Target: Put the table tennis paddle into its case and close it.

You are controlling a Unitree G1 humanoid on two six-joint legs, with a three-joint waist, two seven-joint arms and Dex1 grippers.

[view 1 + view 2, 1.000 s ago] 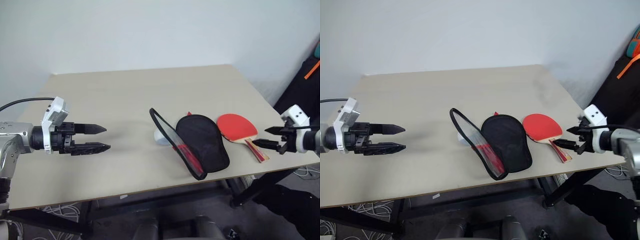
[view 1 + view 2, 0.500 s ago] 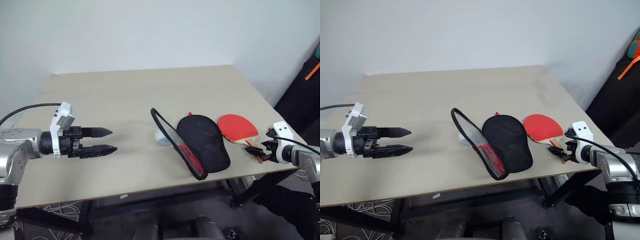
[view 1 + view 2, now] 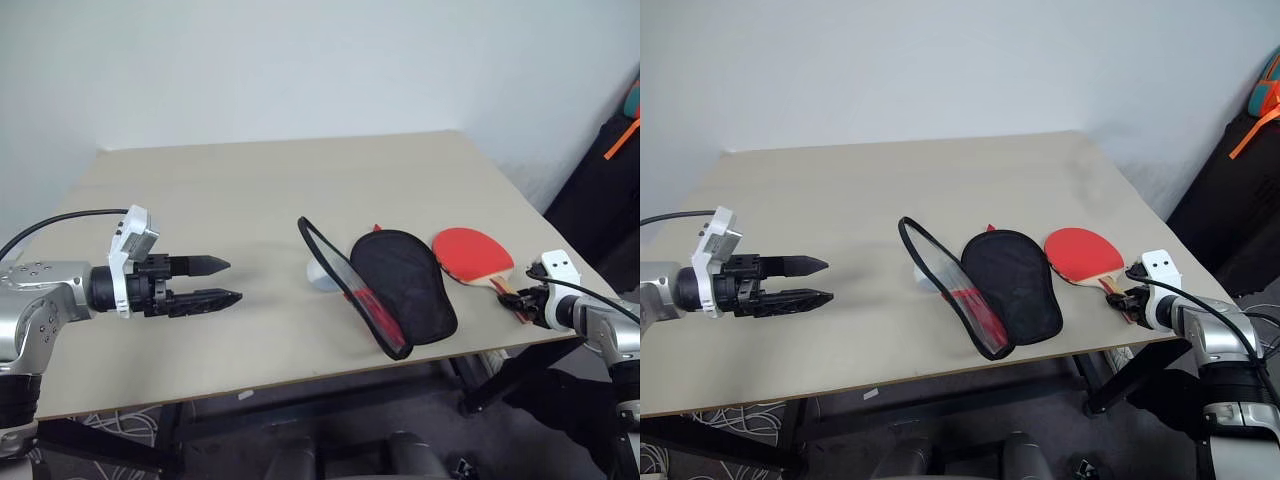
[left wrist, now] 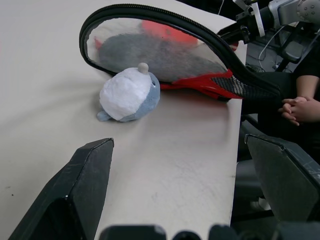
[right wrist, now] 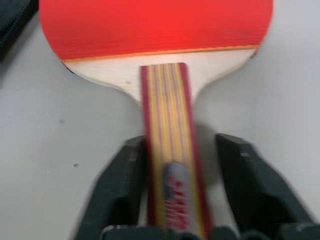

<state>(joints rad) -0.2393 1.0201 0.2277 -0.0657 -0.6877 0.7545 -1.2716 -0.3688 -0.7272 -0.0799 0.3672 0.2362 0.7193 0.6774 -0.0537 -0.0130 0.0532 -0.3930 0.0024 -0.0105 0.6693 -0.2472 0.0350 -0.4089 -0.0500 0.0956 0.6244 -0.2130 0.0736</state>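
The table tennis paddle (image 3: 473, 254) lies flat near the table's right edge, red face up, its striped wooden handle (image 5: 170, 150) pointing at the edge. My right gripper (image 3: 515, 298) is down at the table around that handle. One finger (image 5: 122, 185) touches the handle and a narrow gap remains at the other. The case (image 3: 400, 285) lies unzipped left of the paddle, black lining up, its zipper-rimmed flap (image 3: 335, 265) standing open. My left gripper (image 3: 222, 281) hovers open over the table's left part, pointing at the case.
A small pale bluish-white plush lump (image 4: 129, 95) sits against the case's raised flap. The beige table (image 3: 250, 190) ends just past the paddle handle. A person's folded hands (image 4: 300, 107) show beyond the table's edge. Dark bags (image 3: 610, 170) stand at the right.
My right gripper has sunk to the table and slid around the paddle handle, and its jaws have narrowed. The left gripper has stayed about where it was, open.
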